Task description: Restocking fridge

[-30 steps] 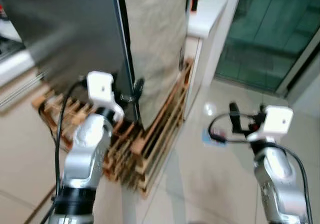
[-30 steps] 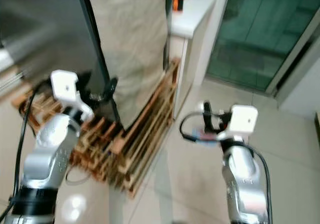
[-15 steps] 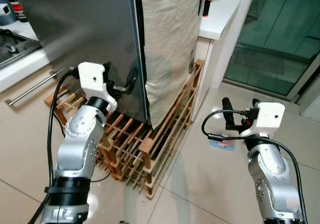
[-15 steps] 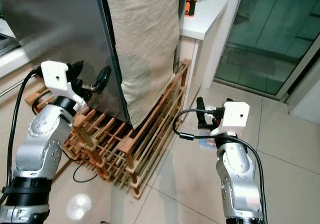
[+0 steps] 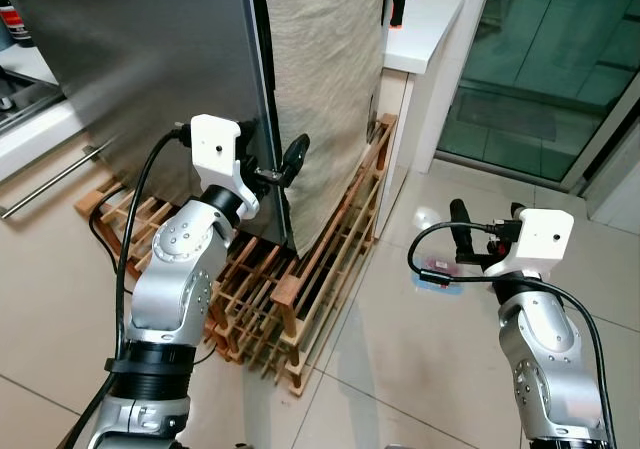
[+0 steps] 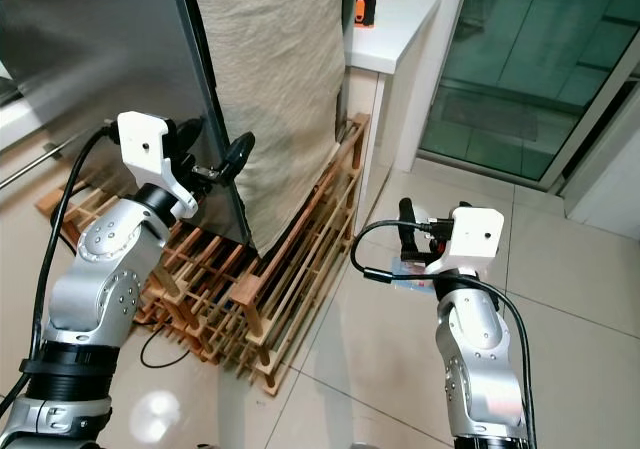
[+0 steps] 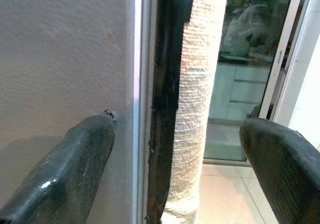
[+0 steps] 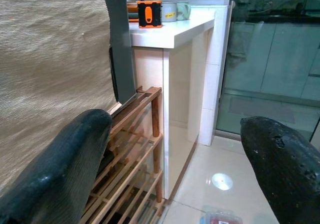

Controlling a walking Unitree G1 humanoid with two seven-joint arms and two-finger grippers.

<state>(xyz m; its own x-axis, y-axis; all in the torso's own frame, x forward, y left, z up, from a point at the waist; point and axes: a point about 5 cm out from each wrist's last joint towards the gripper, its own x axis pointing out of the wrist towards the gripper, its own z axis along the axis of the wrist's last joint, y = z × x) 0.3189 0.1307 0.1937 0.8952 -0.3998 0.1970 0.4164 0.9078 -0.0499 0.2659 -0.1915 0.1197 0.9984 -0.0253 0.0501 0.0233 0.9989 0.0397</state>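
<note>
The fridge's steel door (image 5: pixel 140 69) stands at the left, its side draped in beige cloth (image 5: pixel 320 69). My left gripper (image 5: pixel 275 164) is open at the door's lower right edge (image 7: pixel 160 84). One finger (image 7: pixel 70 174) lies against the steel front, the other finger (image 7: pixel 285 169) hangs out past the cloth. My right gripper (image 5: pixel 487 219) is open and holds nothing, high over the tiled floor. A small red packet (image 5: pixel 437 267) lies on the floor below it.
A slatted wooden rack (image 5: pixel 310 269) lies under and beside the fridge. A white counter (image 5: pixel 425 24) with an orange device (image 8: pixel 150 13) and cups stands behind it. Dark glass doors (image 5: pixel 540 59) are at the right. Open tiled floor lies ahead right.
The view has swung and sharpened. My left gripper has shifted right from the door's front to straddle its edge. The right gripper keeps its pose.
</note>
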